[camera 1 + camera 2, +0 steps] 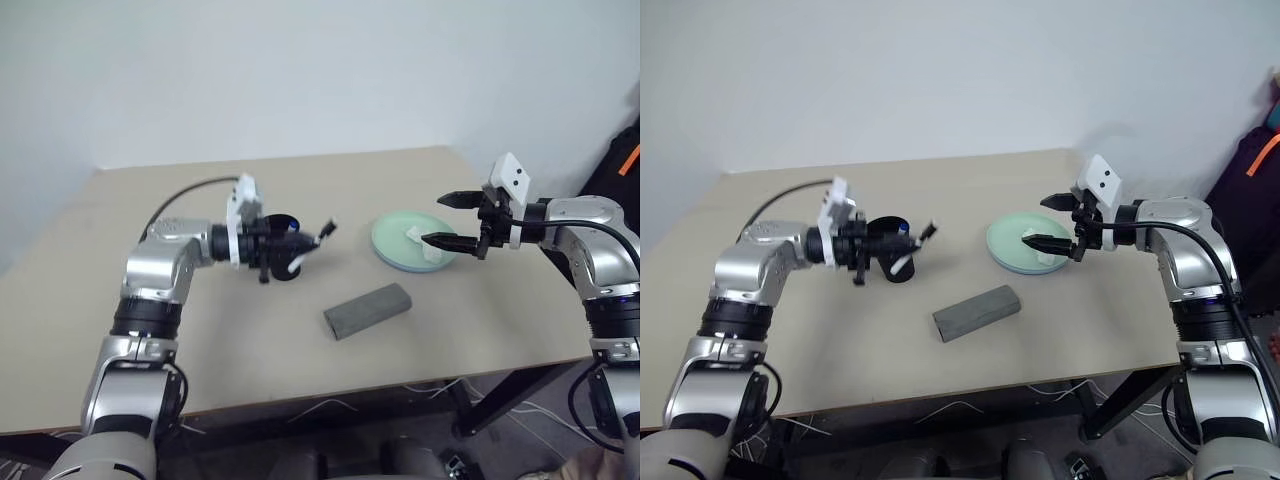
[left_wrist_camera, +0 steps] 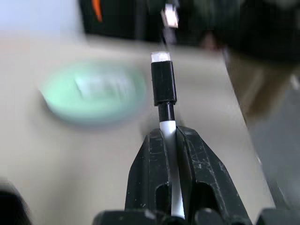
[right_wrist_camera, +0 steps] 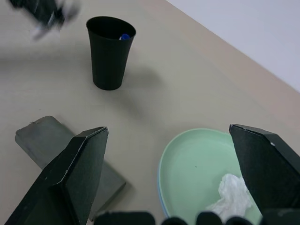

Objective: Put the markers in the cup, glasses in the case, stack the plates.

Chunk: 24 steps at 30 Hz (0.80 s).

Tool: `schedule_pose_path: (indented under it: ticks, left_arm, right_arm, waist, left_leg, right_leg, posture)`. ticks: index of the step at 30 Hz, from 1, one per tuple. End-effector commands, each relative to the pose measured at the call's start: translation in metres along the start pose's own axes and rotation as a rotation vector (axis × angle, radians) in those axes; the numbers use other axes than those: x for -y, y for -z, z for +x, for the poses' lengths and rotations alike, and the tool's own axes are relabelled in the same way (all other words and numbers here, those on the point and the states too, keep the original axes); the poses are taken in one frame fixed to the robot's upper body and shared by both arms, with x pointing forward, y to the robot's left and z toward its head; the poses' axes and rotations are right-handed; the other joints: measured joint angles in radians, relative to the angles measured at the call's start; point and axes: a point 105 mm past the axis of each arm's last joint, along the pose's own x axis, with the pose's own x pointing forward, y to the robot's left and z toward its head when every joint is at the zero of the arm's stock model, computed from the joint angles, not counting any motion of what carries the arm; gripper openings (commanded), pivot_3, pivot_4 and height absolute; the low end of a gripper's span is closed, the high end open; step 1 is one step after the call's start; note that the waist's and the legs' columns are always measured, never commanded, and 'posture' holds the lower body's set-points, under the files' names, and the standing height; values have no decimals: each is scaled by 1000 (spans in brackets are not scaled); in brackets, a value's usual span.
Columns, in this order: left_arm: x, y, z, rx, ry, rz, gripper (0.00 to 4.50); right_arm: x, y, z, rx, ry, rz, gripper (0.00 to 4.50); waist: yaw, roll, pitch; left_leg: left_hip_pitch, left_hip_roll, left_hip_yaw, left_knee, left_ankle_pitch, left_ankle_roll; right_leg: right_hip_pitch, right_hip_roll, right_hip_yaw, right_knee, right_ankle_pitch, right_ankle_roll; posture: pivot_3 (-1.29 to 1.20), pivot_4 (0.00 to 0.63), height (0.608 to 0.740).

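Left gripper (image 2: 169,154) clamps the black-capped marker (image 2: 164,89) above the desk (image 1: 250,350), beside the cup (image 3: 109,51), which holds a blue-capped marker (image 3: 124,36). Closed grey case (image 1: 368,310) lies mid-desk. Right gripper (image 1: 1052,222), jaws wide and empty, hovers over the mint plate (image 3: 197,164) bearing white tissue (image 3: 232,192).

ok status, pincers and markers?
Left pincer shut on black-capped marker, beside cup. Blue marker already in cup. Right pincer open above green plate. Tissue on plate.
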Motion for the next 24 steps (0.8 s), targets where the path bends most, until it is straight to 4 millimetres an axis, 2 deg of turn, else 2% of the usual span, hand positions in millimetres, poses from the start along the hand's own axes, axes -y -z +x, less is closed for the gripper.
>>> schedule_pose_path:
  ticks: [1,4,11,24]
  left_arm:
    - [-30,-30,-9,135,-196,71,51]
    - [-57,-30,-13,189,-383,98,51]
    - [-80,-13,-21,215,-554,116,51]
    - [-79,22,-18,163,-558,68,51]
  right_arm:
    - [3,-18,-3,43,10,-55,4500]
    - [2,-19,-2,46,8,-57,4500]
    - [2,-19,-2,48,8,-59,4500]
    - [2,-20,-2,51,8,-60,4500]
  waist:
    - [-1,0,0]
    - [-1,0,0]
    - [0,0,0]
    - [3,0,0]
  left_leg:
    - [1,0,0,0,0,0]
    - [2,0,0,0,0,0]
    - [0,0,0,-1,0,0]
    - [0,-1,0,-1,0,0]
  right_leg:
    - [1,0,0,0,0,0]
    - [1,0,0,0,0,0]
    - [0,1,0,-1,1,2]
    - [0,0,0,-1,1,2]
  posture:
    - [0,0,727]
    - [0,0,727]
    - [0,0,727]
    - [0,0,727]
